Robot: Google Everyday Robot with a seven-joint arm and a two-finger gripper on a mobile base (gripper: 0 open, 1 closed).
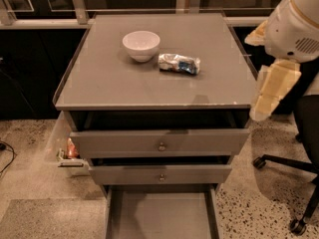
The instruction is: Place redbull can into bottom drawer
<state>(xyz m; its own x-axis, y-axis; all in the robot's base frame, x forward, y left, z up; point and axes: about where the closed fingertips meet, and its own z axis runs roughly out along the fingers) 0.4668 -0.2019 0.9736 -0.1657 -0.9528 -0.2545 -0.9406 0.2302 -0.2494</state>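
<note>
Camera view, sole view. Item: redbull can [179, 63], silver with blue patches and a crinkled skin. It lies on its side on the grey cabinet top [124, 91], long axis roughly left to right, just beside the white bowl [141, 45] on the bowl's right and not touching it. Handling, judged: light and thin-walled; the creased skin suggests it gives under pressure, so a moderate squeeze should do. The shiny metal is likely slippery, and a can on its side may roll if nudged. Suggested hold: from above, across the short width at mid-length, jaws closing on the near and far flanks, well away from the bowl. Destination: bottom drawer [162, 215], lowest of three, pulled out towards the camera with its flat grey floor and low side walls in view. It sits below the two upper drawers [159, 142], each with a small round knob and part-open. Gripper [269, 96]: cream-coloured, hanging off the cabinet's right front corner below the white arm housing [294, 26], well apart from the can and holding nothing. Whether it is spread or pressed together cannot be told.
</note>
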